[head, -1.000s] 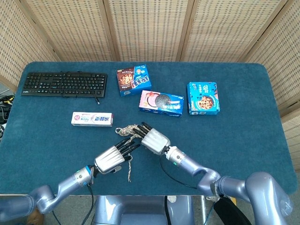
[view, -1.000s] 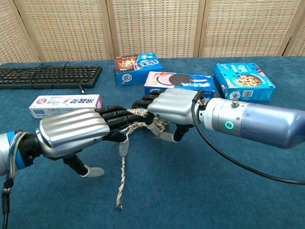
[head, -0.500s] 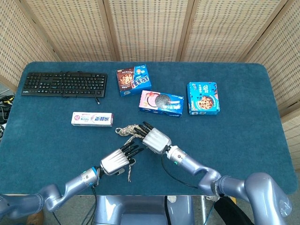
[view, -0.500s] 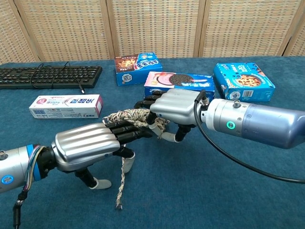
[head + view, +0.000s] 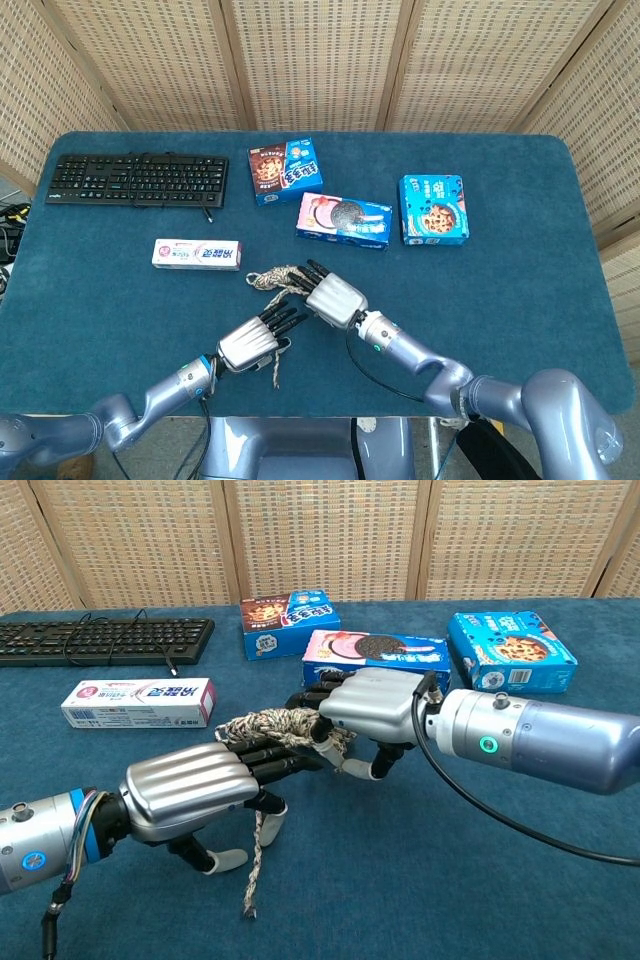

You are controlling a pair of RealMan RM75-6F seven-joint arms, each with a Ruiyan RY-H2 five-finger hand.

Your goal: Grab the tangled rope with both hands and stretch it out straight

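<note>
Your tangled rope (image 5: 275, 724) lies bunched near the desk's (image 5: 520, 300) middle, one loose tail (image 5: 254, 865) trailing toward you. Your right hand (image 5: 368, 702) holds the bundle's right side, fingers curled into it. Your left hand (image 5: 195, 786) reaches in with fingers extended at the rope; you cannot tell whether it grips. Toothpaste box (image 5: 196, 253) lies just beyond.

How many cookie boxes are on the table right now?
3: a brown-and-blue box behind, an Oreo box in the middle, and a blue box to the right. None looks hidden.
</note>
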